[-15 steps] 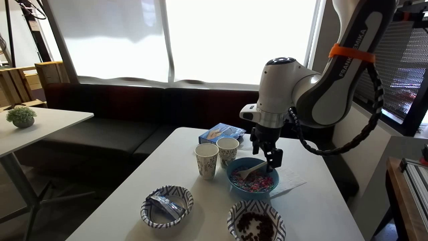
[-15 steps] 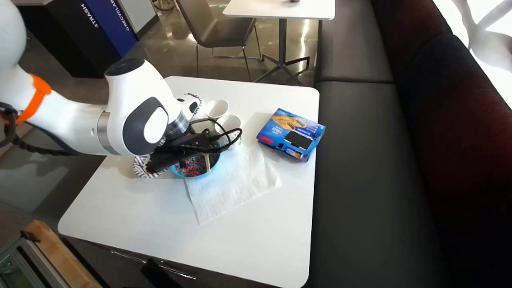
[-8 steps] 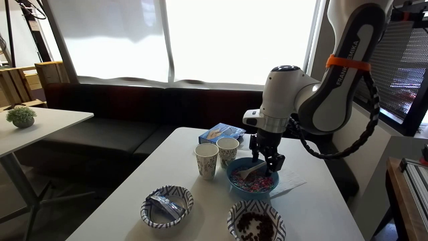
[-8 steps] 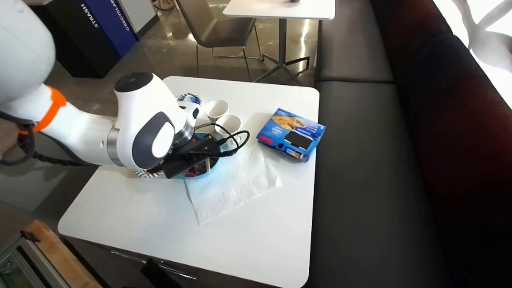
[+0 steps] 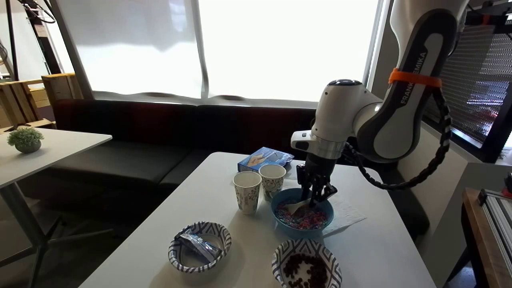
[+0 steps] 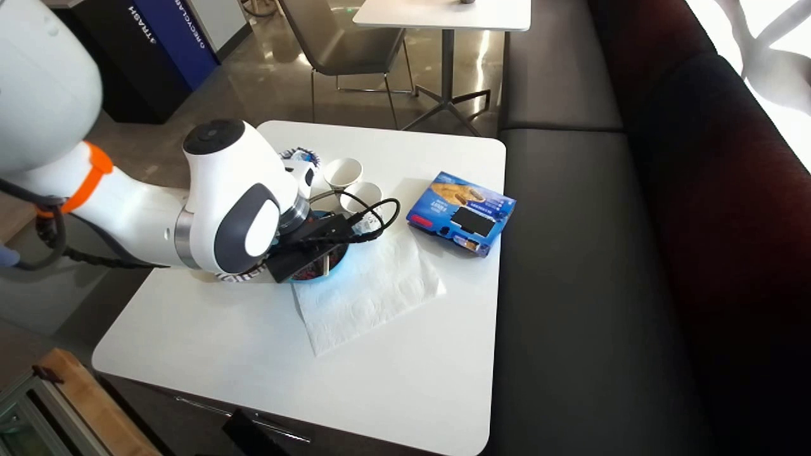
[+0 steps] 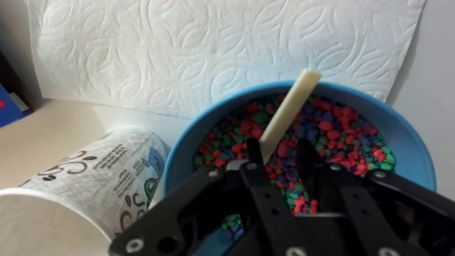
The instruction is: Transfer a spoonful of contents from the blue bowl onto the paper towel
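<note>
The blue bowl (image 7: pixel 408 142) holds the contents (image 7: pixel 334 135), loose red, green and dark blue bits. A pale spoon (image 7: pixel 289 110) leans in it, its scoop end among the bits in an exterior view (image 5: pixel 295 207). My gripper (image 7: pixel 279 145) reaches down into the bowl around the handle, jaws partly closed. In the wrist view the handle lies against the left finger (image 7: pixel 254 149), while a gap with bits showing separates it from the right finger (image 7: pixel 306 156). Beside the bowl, partly under its edge in view, lies the white paper towel (image 7: pixel 177 53), also visible flat in an exterior view (image 6: pixel 374 304).
Two paper cups, the nearer cup (image 5: pixel 247 194) and the farther cup (image 5: pixel 274 176), stand close beside the bowl. A blue carton (image 6: pixel 462 212) lies past the towel. One patterned bowl (image 5: pixel 176 250) holds a wrapped packet; another patterned bowl (image 5: pixel 281 258) with dark bits stands by the blue bowl.
My gripper has come down a little over the bowl, and its jaws have narrowed from wide apart toward the spoon handle. The handle has shifted slightly.
</note>
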